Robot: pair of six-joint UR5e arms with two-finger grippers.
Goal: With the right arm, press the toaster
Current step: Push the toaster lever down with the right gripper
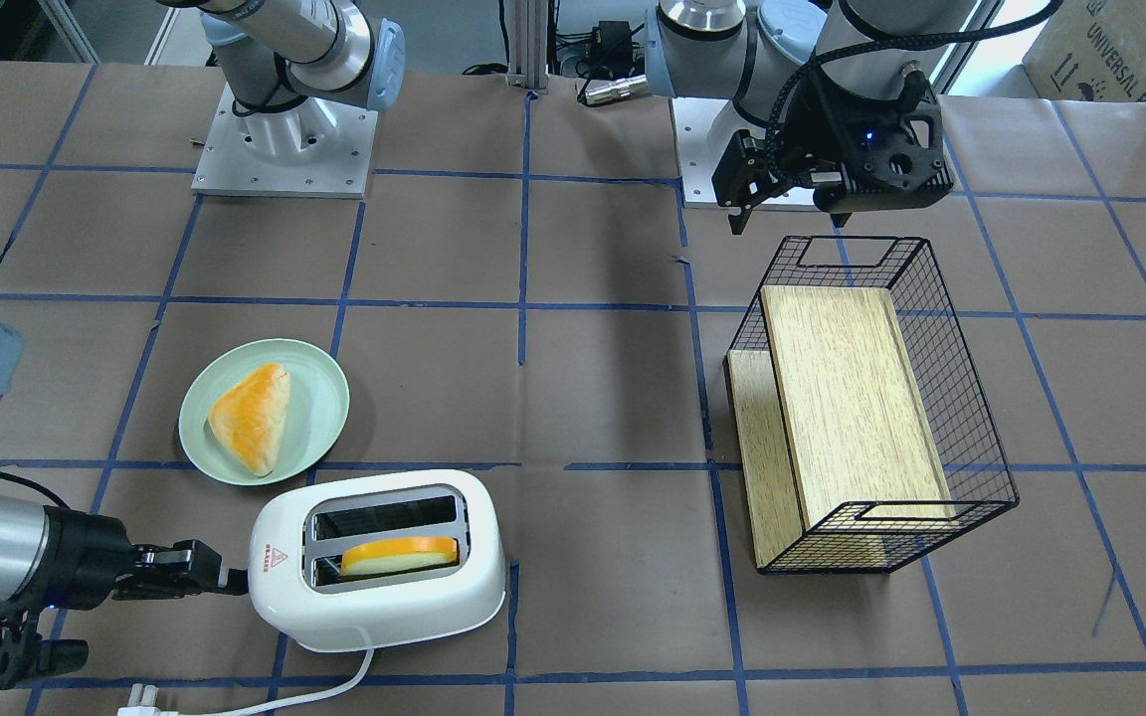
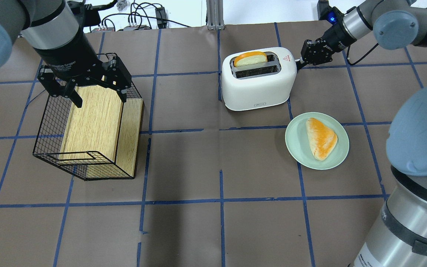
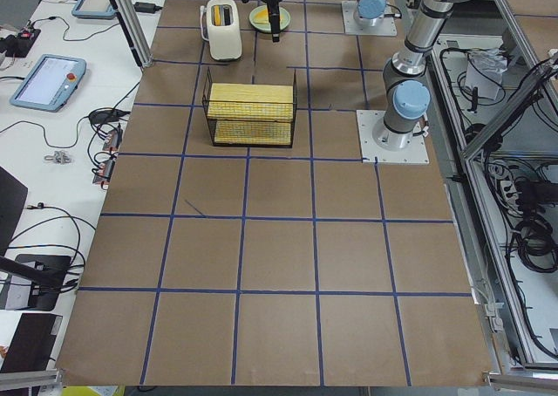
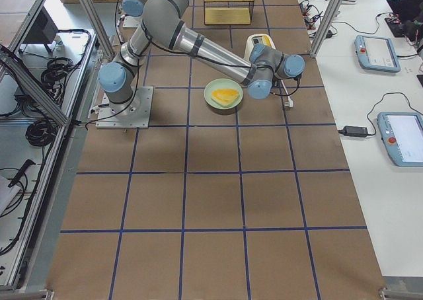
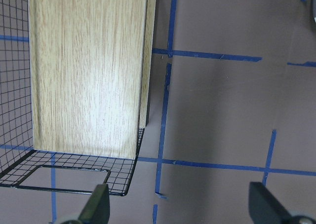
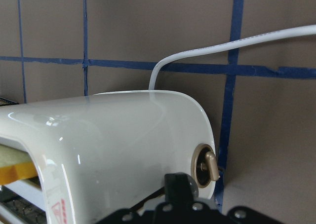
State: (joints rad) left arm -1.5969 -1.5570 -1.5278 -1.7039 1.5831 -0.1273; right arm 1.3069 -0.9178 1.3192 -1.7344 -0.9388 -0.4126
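Observation:
The white toaster (image 1: 384, 607) stands near the table's far edge with an orange-crusted bread slice (image 1: 399, 555) in one slot. It also shows in the overhead view (image 2: 258, 89) and the right wrist view (image 6: 108, 135). My right gripper (image 1: 233, 578) is tilted with its fingers together, tips against the toaster's end by the red triangle sticker (image 1: 278, 558). It shows the same in the overhead view (image 2: 299, 63). The lever is hidden behind the fingers; a round dial (image 6: 205, 167) shows beside them. My left gripper (image 2: 98, 92) is open and empty above the wire basket.
A pale green plate (image 1: 329, 418) with a triangular bread (image 1: 253, 416) sits beside the toaster. A black wire basket (image 1: 971, 398) holding a wooden board (image 1: 852, 398) lies under my left gripper. The toaster's white cord (image 1: 334, 686) trails to the table edge.

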